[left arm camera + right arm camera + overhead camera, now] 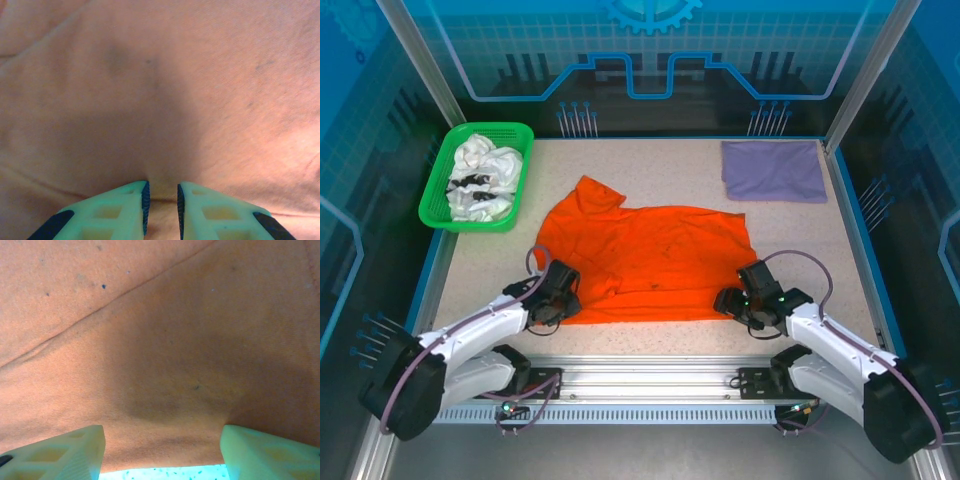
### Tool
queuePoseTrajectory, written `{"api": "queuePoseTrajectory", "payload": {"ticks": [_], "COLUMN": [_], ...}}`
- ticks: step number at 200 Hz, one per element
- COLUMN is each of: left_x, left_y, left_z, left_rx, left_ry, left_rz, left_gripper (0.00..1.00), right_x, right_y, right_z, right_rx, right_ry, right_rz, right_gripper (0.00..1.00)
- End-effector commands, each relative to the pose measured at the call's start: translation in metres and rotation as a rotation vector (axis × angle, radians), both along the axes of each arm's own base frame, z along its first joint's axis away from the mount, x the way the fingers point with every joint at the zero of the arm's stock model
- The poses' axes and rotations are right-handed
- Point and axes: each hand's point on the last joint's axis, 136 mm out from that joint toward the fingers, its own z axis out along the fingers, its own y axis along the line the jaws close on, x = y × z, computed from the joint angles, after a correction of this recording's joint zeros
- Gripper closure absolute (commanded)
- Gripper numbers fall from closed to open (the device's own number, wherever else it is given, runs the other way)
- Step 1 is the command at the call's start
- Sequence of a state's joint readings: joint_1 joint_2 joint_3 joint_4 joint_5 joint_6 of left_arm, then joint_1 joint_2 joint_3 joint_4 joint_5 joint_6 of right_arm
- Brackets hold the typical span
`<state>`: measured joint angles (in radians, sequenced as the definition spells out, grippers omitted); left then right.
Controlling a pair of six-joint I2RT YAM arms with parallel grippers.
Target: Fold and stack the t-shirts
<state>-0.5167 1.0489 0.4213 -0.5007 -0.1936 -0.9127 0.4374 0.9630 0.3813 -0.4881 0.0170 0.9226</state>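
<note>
Orange t-shirt (650, 260) lies flat for folding, left gripper (161, 197) part open over its near-left hem, right gripper (162, 440) spread wide astride the near-right hem, gripping nothing.

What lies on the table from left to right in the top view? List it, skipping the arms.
In order: basket → orange shirt → purple shirt.
</note>
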Motion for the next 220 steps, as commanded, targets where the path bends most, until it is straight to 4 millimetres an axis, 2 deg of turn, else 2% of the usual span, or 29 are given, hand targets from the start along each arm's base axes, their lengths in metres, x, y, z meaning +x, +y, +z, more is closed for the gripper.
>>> {"api": "queuePoseTrajectory", "payload": {"ticks": [1, 33, 66, 89, 105, 132, 159, 170, 184, 194, 198, 220], "left_x": [-0.025, -0.037, -0.046, -0.048, -0.043, -0.02, 0.019, 0.042, 0.074, 0.099, 0.11, 0.169], "left_y": [0.019, 0.017, 0.018, 0.02, 0.022, 0.016, 0.004, -0.004, -0.012, -0.016, -0.017, -0.026], "left_z": [-0.007, -0.01, -0.01, -0.001, 0.015, 0.063, 0.121, 0.147, 0.175, 0.193, 0.198, 0.213], "left_rx": [0.072, 0.057, 0.056, 0.053, 0.053, 0.044, 0.027, 0.008, 0.001, 0.015, 0.018, -0.014], "left_ry": [0.064, 0.078, 0.084, 0.067, 0.025, -0.088, -0.208, -0.254, -0.293, -0.324, -0.332, -0.349], "left_rz": [0.037, 0.029, 0.031, 0.035, 0.035, 0.015, -0.008, -0.021, -0.042, -0.053, -0.058, -0.08], "left_gripper": [0.75, 0.75, 0.75, 0.74, 0.72, 0.63, 0.53, 0.5, 0.45, 0.41, 0.4, 0.32], "right_x": [-0.024, -0.042, -0.061, -0.068, -0.062, -0.034, 0.01, 0.036, 0.069, 0.092, 0.107, 0.156], "right_y": [-0.003, 0.006, 0.009, 0.005, -0.001, -0.004, -0.009, -0.011, -0.015, -0.018, -0.02, -0.051], "right_z": [-0.011, -0.018, -0.017, -0.008, 0.009, 0.044, 0.083, 0.101, 0.114, 0.118, 0.128, 0.122], "right_rx": [-0.016, 0.015, -0.005, -0.012, -0.03, -0.045, -0.08, -0.09, -0.07, -0.041, -0.033, -0.024], "right_ry": [0.14, 0.247, 0.268, 0.236, 0.167, 0.032, -0.074, -0.125, -0.168, -0.188, -0.217, -0.208], "right_rz": [0.019, 0.03, 0.037, 0.025, 0.028, 0.048, 0.072, 0.092, 0.108, 0.119, 0.115, 0.039], "right_gripper": [0.41, 0.48, 0.48, 0.47, 0.44, 0.35, 0.34, 0.32, 0.31, 0.35, 0.37, 0.48]}}
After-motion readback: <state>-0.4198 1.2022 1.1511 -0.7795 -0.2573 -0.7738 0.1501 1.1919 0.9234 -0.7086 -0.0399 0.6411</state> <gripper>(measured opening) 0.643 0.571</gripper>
